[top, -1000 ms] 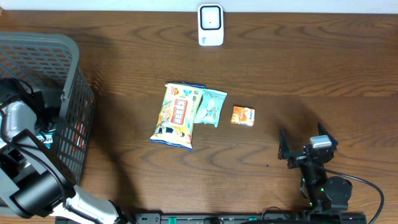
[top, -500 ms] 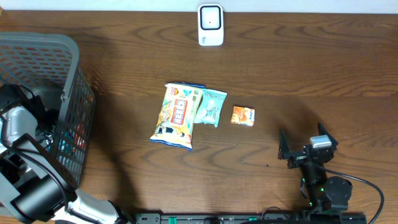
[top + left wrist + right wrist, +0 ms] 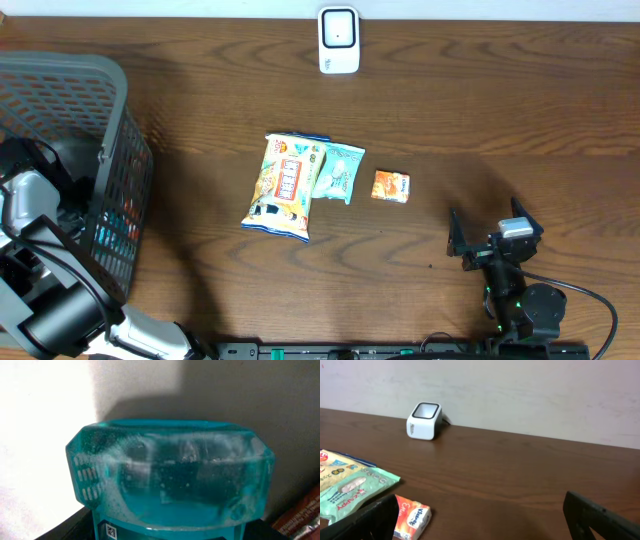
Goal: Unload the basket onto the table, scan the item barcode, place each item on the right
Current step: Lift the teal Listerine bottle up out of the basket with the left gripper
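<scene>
**Overhead:** Your left arm (image 3: 28, 200) reaches down into the basket (image 3: 118, 190) at the desk's left edge. The mesh hides the left claw, so you cannot tell from here how far it is open. The scanner (image 3: 339, 40) stands at the middle of the far edge, well apart from the basket. A snack bag (image 3: 285, 187), a green pouch (image 3: 338, 172) and an orange packet (image 3: 390, 186) lie mid-desk. The bag overlaps the pouch, and the packet lies just beside them. The right claw (image 3: 490, 235) rests near the front right corner, spread wide and empty.

**Left wrist:** A teal tub (image 3: 170, 475) fills the picture, very close to the lens, with a small square mark (image 3: 110, 531) on its label below. A finger shows on each side, so the claw seems to have hold of it. This tub, down in the basket, looks to be the item you are after.

**Right wrist:** The scanner faces you across bare desk, and both fingers stand far apart with nothing between them.

You seem to be at the pick-up step. Next, confirm a firm hold, lift the tub clear of the basket wall, carry it to the scanner and turn its label toward the window.
</scene>
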